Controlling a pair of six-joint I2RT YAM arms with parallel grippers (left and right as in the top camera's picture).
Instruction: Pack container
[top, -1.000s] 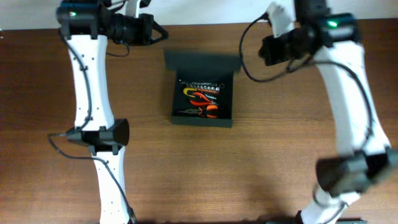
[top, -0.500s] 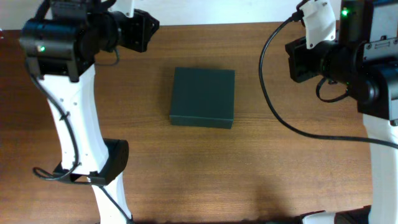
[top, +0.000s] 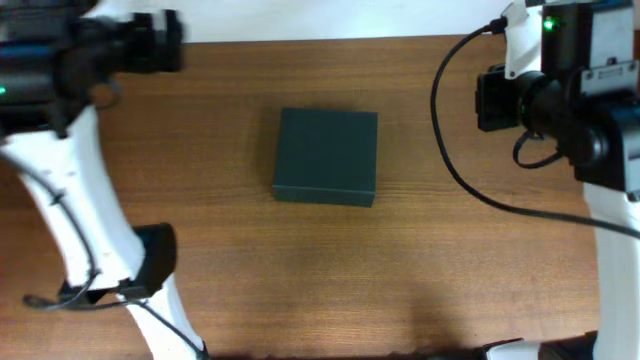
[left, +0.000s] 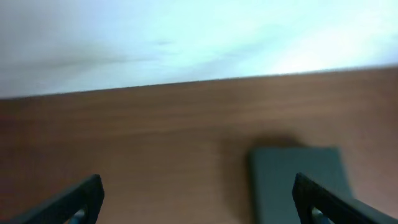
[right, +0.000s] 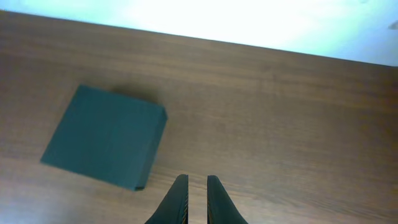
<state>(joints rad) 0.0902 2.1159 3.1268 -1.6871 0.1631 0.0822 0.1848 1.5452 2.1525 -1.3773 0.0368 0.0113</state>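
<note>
Presently the container (top: 326, 156) sits closed at the middle of the counter (top: 420, 280), well apart from both arms. The left fingers (left: 84, 198) are spread wide; the right fingers (right: 180, 200) are almost pressed together, holding nothing. Packing appears complete: park each arm high and outward, clear of the lid.

This looks like a robotics lab bench. Two white-and-black robot arms, the left arm (top: 70, 215) and the right arm (top: 600, 100), stand at a plain wood-grain table (top: 300, 270) against a white wall (right: 249, 18). A loose black cable (top: 434, 110) and a green status light (top: 548, 20) show on the right arm.
</note>
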